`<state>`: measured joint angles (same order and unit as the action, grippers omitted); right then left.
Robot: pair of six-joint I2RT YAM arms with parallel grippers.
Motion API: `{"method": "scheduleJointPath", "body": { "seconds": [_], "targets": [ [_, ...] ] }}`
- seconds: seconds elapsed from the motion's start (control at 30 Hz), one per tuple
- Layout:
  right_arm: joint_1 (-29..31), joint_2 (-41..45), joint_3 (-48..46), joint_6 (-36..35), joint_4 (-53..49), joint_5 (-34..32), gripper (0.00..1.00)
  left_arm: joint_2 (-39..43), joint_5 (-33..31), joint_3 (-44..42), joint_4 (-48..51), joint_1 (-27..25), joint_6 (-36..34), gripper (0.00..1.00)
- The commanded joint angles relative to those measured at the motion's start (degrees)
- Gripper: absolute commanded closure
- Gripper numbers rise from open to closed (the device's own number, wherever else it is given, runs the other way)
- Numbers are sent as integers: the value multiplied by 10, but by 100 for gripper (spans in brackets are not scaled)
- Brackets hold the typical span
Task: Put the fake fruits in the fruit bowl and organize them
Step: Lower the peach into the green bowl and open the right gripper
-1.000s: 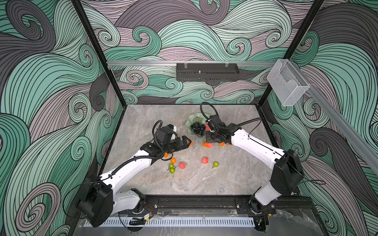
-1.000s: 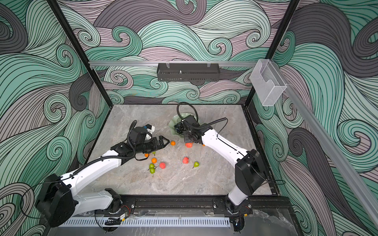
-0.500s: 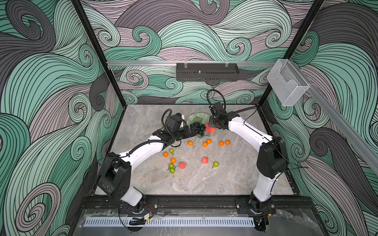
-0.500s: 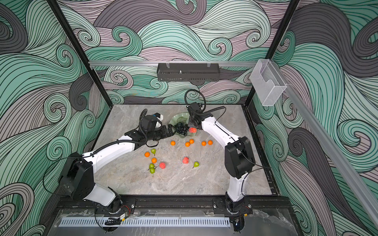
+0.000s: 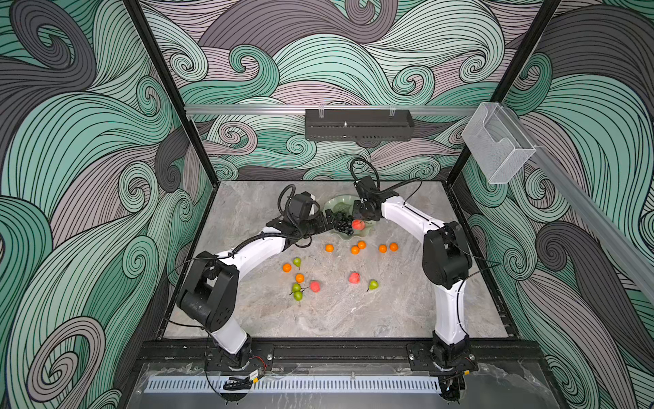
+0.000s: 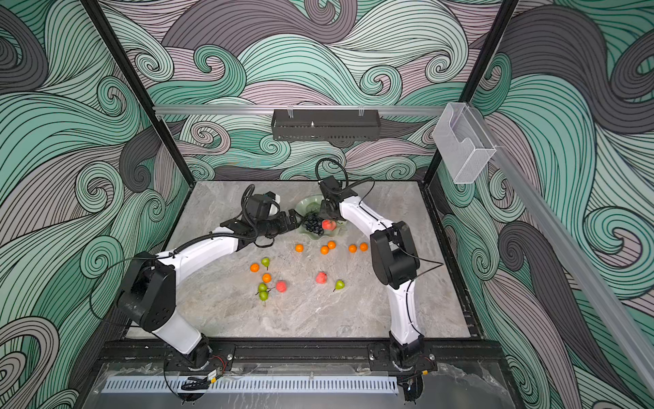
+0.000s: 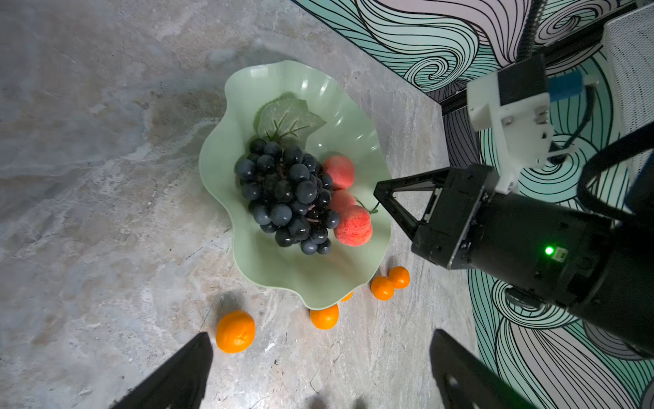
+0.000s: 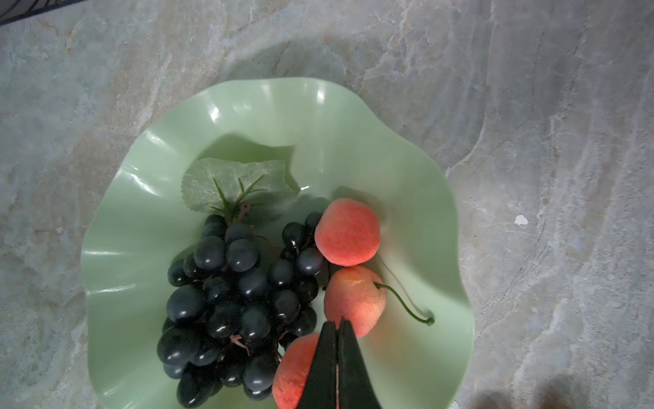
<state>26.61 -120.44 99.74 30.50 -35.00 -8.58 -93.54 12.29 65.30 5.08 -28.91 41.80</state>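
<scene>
Right claw pressed together, tips over the peaches in the bowl; grapes touching them; left claw spread wide, just short of the bowl's rim, an orange beside one finger; well nearer the robot's base than both claws, pears lie scattered on the bench.

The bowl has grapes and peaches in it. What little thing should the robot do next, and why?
Probably open the right gripper and let go of the peach it holds by the stem. That peach is already over the fruit bowl, where it belongs, while the right gripper is still shut on its stem.
</scene>
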Motion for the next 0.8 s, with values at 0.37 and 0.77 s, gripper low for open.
{"method": "scheduleJointPath", "body": {
  "seconds": [0.37,0.77],
  "targets": [
    [-4,-14,20,0,-7,11,79,2,13,14,-4,6,-4,1],
    [-3,63,-20,-17,-7,0,73,56,-6,2,46,5,-7,1]
  ]
}}
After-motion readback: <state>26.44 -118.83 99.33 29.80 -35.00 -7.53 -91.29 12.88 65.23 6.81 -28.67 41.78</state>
